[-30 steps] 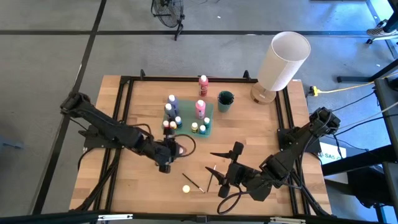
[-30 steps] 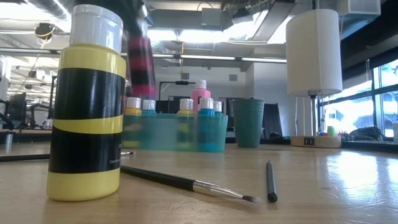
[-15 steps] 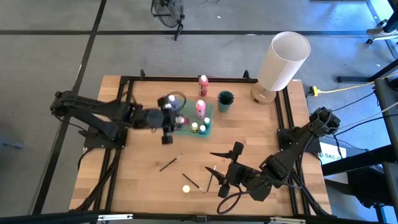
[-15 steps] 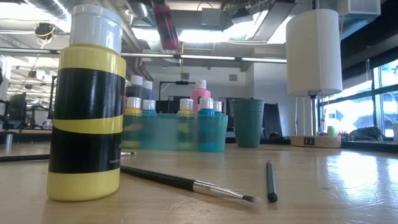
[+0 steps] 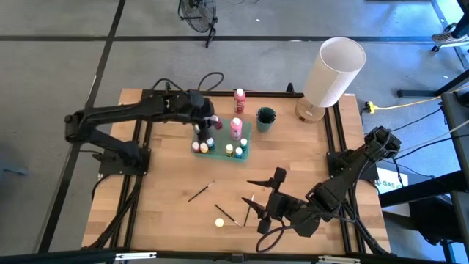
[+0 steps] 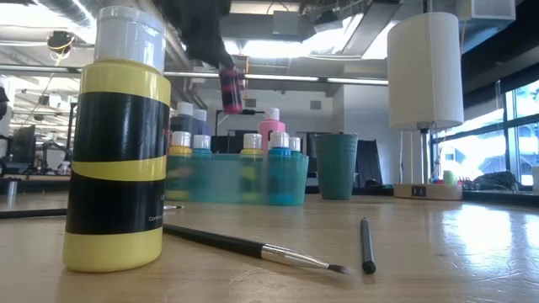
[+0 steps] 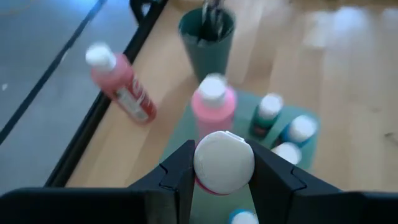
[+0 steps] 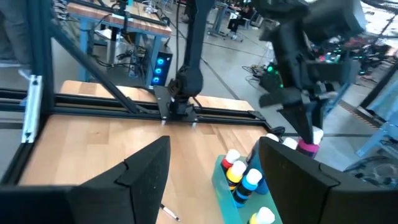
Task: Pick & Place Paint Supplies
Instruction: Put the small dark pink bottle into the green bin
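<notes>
The left gripper (image 7: 222, 180) clamped a pink paint bottle (image 7: 224, 163) above the teal tray (image 5: 246, 138); it needed a vacant slot and an upright descent. The right gripper (image 5: 261, 217) waited, partly open.

Evenly and brightly lit from overhead, with only soft shadows on the table (image 5: 293, 169). Strong glare at 3 o'clock in the low view from the windows (image 6: 497, 151). Blurred throughout the left wrist view, sharp elsewhere.
</notes>
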